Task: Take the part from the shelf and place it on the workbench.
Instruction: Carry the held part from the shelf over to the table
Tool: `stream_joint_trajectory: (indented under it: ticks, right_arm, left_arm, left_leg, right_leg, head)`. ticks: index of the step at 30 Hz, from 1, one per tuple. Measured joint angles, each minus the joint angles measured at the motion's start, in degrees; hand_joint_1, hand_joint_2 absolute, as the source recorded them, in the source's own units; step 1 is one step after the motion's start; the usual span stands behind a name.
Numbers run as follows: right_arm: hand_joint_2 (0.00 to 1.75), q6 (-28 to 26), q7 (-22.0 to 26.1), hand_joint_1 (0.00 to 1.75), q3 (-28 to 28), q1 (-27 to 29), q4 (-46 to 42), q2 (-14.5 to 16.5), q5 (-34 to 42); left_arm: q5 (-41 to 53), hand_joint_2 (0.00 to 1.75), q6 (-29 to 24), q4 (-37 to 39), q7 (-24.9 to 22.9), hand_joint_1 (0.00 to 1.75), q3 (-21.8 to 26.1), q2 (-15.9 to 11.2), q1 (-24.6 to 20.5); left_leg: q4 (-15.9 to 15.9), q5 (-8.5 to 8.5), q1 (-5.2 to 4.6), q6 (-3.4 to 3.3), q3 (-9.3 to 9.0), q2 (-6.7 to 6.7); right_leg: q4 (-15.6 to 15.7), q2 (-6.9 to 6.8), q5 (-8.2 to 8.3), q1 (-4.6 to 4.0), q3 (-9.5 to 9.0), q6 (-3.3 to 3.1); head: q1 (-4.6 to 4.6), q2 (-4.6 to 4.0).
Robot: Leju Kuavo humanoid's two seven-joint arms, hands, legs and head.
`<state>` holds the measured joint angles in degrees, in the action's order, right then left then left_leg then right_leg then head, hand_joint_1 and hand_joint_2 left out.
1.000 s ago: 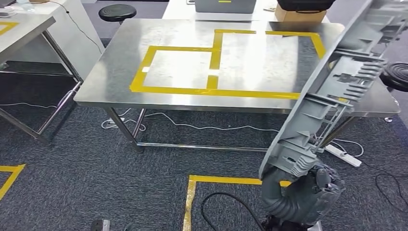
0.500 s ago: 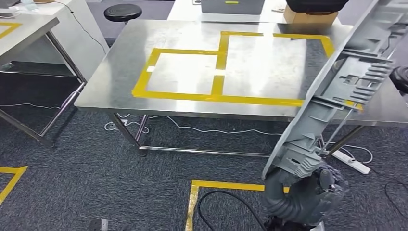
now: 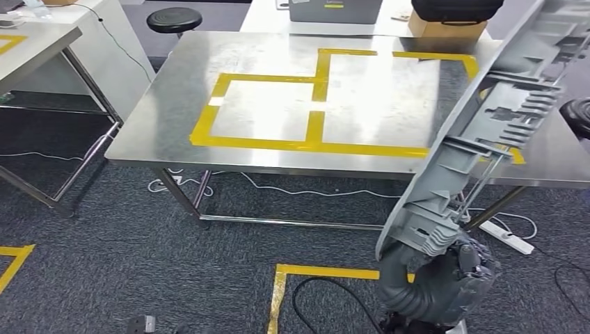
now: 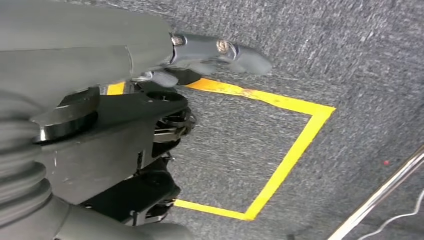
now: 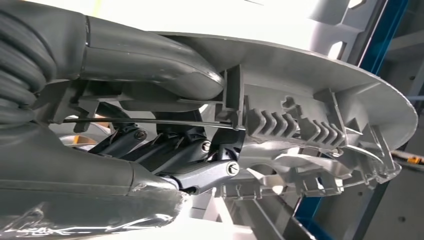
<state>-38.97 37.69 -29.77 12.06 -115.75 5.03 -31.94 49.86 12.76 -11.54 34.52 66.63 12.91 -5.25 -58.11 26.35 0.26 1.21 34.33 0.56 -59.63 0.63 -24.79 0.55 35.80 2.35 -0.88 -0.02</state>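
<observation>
My right hand [image 3: 445, 275] grips part [image 3: 501, 118] low; long overhang at 1 o'clock may clip tabletop [image 3: 160, 118] edge. Left hand [image 4: 200, 55] holds nothing.

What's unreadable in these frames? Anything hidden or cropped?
- Head view: the grey part runs off the top right edge; its upper end is cut off.
- Head view: the part covers some of the workbench's right side.
- Right wrist view: the right hand wraps the part, hiding its fingers' contact.
- Left wrist view: the left hand is partly hidden by dark housing.
</observation>
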Motion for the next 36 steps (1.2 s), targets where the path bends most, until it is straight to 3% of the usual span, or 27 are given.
stream_joint_trajectory:
  ticks: [3, 6, 7, 8, 9, 11, 13, 15, 18, 20, 22, 23, 24, 26, 28, 30, 33, 34, 36]
  right_arm:
    - [1.75, 0.0, 0.0, 1.75, 0.0, 0.0, 0.0, 0.0, 0.0]
    - [1.75, 0.0, -0.1, 1.75, 0.0, 0.0, 0.0, 0.0, 0.0]
    - [1.75, 0.0, -0.1, 1.75, 0.0, 0.0, 0.0, -0.1, 0.0]
    - [1.75, 0.0, -0.1, 1.75, 0.0, 0.0, 0.0, -0.1, 0.1]
    - [1.75, 0.0, -0.1, 1.75, 0.0, 0.0, 0.0, -0.1, 0.1]
    - [1.75, 0.0, -0.2, 1.75, 0.0, 0.0, 0.0, -0.1, 0.1]
    - [1.75, 0.0, -0.2, 1.75, -0.1, -0.1, 0.0, -0.1, 0.1]
    - [1.75, 0.0, -0.2, 1.75, -0.2, -0.1, 0.0, -0.1, 0.1]
    - [1.75, 0.0, -0.2, 1.75, -0.2, -0.1, 0.0, -0.1, 0.1]
    - [1.75, 0.0, -0.2, 1.75, -0.3, -0.1, 0.0, -0.1, 0.2]
    - [1.75, 0.0, -0.2, 1.75, -0.3, -0.1, 0.0, -0.1, 0.2]
    - [1.75, 0.0, -0.2, 1.75, -0.3, -0.1, 0.0, -0.1, 0.2]
    - [1.75, 0.0, -0.2, 1.75, -0.3, -0.1, 0.0, -0.1, 0.2]
    - [1.75, 0.0, -0.2, 1.75, -0.3, -0.1, 0.0, -0.1, 0.2]
    - [1.75, 0.0, -0.2, 1.75, -0.3, -0.1, 0.0, -0.1, 0.2]
    - [1.75, 0.0, -0.2, 1.75, -0.3, -0.1, 0.0, -0.1, 0.2]
    - [1.75, 0.0, -0.2, 1.75, -0.3, -0.1, 0.0, -0.1, 0.2]
    - [1.75, 0.0, -0.2, 1.75, -0.3, -0.1, 0.0, -0.2, 0.3]
    - [1.75, 0.0, -0.2, 1.75, -0.3, -0.1, 0.0, -0.2, 0.3]
  left_arm:
    - [0.0, 1.75, 0.9, 0.0, 0.3, 0.00, 0.0, 0.0, 0.1]
    - [0.1, 1.75, 1.9, 0.0, 0.6, 0.00, 0.0, 0.0, 0.2]
    - [0.1, 1.75, 2.1, 0.0, 0.6, 0.00, 0.0, 0.0, 0.3]
    - [0.1, 1.75, 2.2, 0.0, 0.6, 0.00, 0.0, 0.0, 0.4]
    - [0.1, 1.75, 2.2, 0.0, 0.6, 0.00, 0.0, -0.1, 0.4]
    - [0.2, 1.75, 2.2, 0.0, 0.5, 0.00, 0.0, 0.0, 0.5]
    - [0.1, 1.75, 1.7, 0.0, 0.1, 0.00, 0.0, 0.0, 0.4]
    - [0.1, 1.75, 0.9, 0.0, -0.4, 0.00, 0.0, 0.0, 0.3]
    - [0.1, 1.75, 0.2, 0.0, -0.9, 0.00, 0.0, 0.0, 0.2]
    - [0.1, 1.75, 0.0, 0.0, -1.1, 0.00, 0.0, 0.0, 0.1]
    - [0.1, 1.75, -0.3, 0.0, -1.3, 0.00, 0.0, 0.0, 0.2]
    - [0.1, 1.75, -0.4, 0.0, -1.3, 0.00, 0.1, 0.0, 0.3]
    - [0.1, 1.75, -0.4, 0.0, -1.4, 0.00, 0.1, 0.0, 0.3]
    - [0.1, 1.75, -0.4, 0.0, -1.4, 0.00, 0.1, -0.1, 0.3]
    - [0.1, 1.75, -0.4, 0.0, -1.4, 0.00, 0.1, 0.0, 0.2]
    - [0.1, 1.75, -0.4, 0.0, -1.4, 0.00, 0.1, 0.0, 0.1]
    - [0.1, 1.75, -0.4, 0.0, -1.5, 0.00, 0.1, 0.0, 0.2]
    - [0.1, 1.75, -0.3, 0.0, -1.5, 0.00, 0.1, 0.0, 0.2]
    - [0.2, 1.75, 0.5, 0.0, -1.4, 0.00, 0.1, 0.0, 0.2]
  left_leg:
    - [0.1, -0.21, 0.16, -1.28, -0.20, 0.16]
    - [0.2, 0.71, 0.03, -2.16, -0.83, 0.23]
    - [0.2, 0.99, -0.07, -2.24, -1.22, 0.20]
    - [0.2, 1.28, -0.15, -2.26, -1.71, 0.19]
    - [0.2, 1.54, -0.19, -2.22, -2.30, 0.19]
    - [0.1, 2.13, -0.21, -1.96, -3.66, 0.24]
    - [0.0, 2.70, -0.34, -1.43, -4.42, 0.35]
    - [0.1, 2.97, -0.36, -0.81, -4.47, 0.37]
    - [-0.7, 4.01, -0.27, 0.24, -4.11, 0.22]
    - [-6.0, 6.30, -0.19, 0.89, -1.27, 0.12]
    - [-13.1, 8.41, -0.02, 1.30, 3.34, 0.11]
    - [-15.0, 8.19, 0.06, 1.43, 4.96, 0.10]
    - [-14.8, 6.79, 0.14, 1.50, 5.59, 0.10]
    - [-9.1, 1.75, 0.28, 1.55, 3.85, 0.01]
    - [-2.6, -1.33, 0.28, 1.36, 1.19, -0.11]
    - [-0.2, -1.34, 0.15, 0.71, 0.26, -0.13]
    - [0.2, -1.13, 0.29, -0.58, 0.01, -0.06]
    - [0.3, -1.09, 0.38, -0.94, -0.15, -0.06]
    - [0.3, -0.72, 0.34, -1.43, -0.39, -0.06]
  right_leg:
    - [-1.7, -0.14, -1.14, 0.11, 0.87, 0.93]
    - [-12.2, -0.20, -5.63, 0.07, 6.06, 1.20]
    - [-15.4, -0.21, -6.43, 0.06, 7.76, 1.19]
    - [-16.7, -0.21, -6.18, 0.04, 8.58, 1.15]
    - [-15.8, -0.21, -4.87, 0.02, 8.26, 1.04]
    - [-8.6, -0.20, -0.64, -0.06, 4.91, 0.64]
    - [-2.4, -0.19, 1.38, -0.28, 1.72, 0.23]
    - [-0.9, -0.12, 0.82, -0.56, 0.96, -0.16]
    - [0.0, -0.14, 0.24, -0.22, 0.27, -0.96]
    - [0.4, -0.29, -0.11, 0.03, -0.44, -1.42]
    - [0.5, -0.32, -0.53, 0.09, -0.85, -1.67]
    - [0.5, -0.27, -0.76, 0.12, -1.09, -1.67]
    - [0.5, -0.21, -1.01, 0.16, -1.42, -1.62]
    - [0.5, -0.08, -1.56, 0.27, -2.25, -1.28]
    - [0.4, 0.06, -2.14, 0.14, -2.78, -0.65]
    - [0.4, 0.11, -2.41, -0.03, -2.90, 0.03]
    - [-0.3, -0.06, -3.30, 0.05, -2.66, 0.91]
    - [-2.3, -0.13, -4.49, 0.06, -1.79, 1.13]
    - [-9.6, -0.19, -7.93, 0.08, 1.82, 1.34]
  head:
    - [-0.21, 0.00]
    - [-0.52, 0.00]
    - [-0.53, 0.00]
    - [-0.55, 0.00]
    - [-0.55, 0.00]
    - [-0.57, 0.00]
    - [-0.49, 0.00]
    - [-0.29, 0.00]
    - [-0.08, 0.00]
    - [0.08, 0.00]
    - [0.11, 0.00]
    - [0.13, 0.00]
    - [0.13, 0.00]
    - [0.12, 0.00]
    - [0.22, 0.00]
    - [0.28, 0.00]
    - [0.08, 0.00]
    - [-0.09, 0.00]
    - [-0.40, 0.00]
